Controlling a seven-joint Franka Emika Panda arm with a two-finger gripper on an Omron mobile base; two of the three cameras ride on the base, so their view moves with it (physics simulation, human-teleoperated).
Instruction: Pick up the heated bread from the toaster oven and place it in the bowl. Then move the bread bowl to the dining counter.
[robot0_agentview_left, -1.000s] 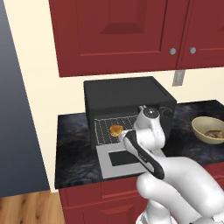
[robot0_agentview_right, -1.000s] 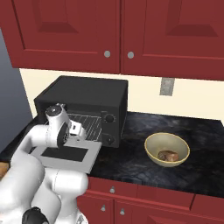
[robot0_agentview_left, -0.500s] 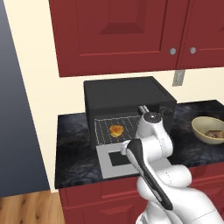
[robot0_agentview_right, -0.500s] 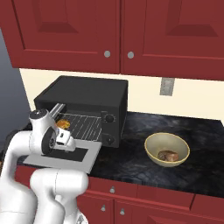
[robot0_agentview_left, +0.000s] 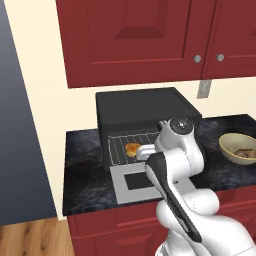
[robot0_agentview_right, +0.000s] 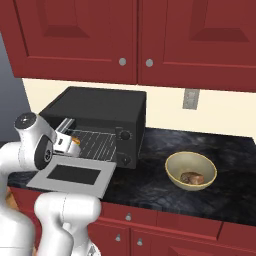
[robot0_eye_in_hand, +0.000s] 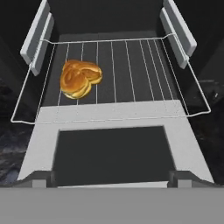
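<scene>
- You had a dark marbled counter (robot0_agentview_left: 85, 165) under red wall cabinets (robot0_agentview_right: 75, 35), cream wall behind.
- Nearest you, the gripper (robot0_eye_in_hand: 112, 177) hovered over the toaster oven (robot0_agentview_left: 142, 112)'s dropped grey door (robot0_eye_in_hand: 111, 148), fingers spread wide, holding nothing.
- Beyond the door, the wire rack (robot0_eye_in_hand: 127, 65) lay inside the oven mouth.
- The heated bread (robot0_eye_in_hand: 79, 78) sat on that rack at about 11 o'clock from the gripper, clear of the fingers; from the left base camera it glowed orange (robot0_agentview_left: 132, 148) just beside the hand.
- At 3 o'clock along the counter, well apart from the oven, stood the bowl (robot0_agentview_right: 172, 169) with a brownish piece (robot0_agentview_right: 192, 177) inside.
</scene>
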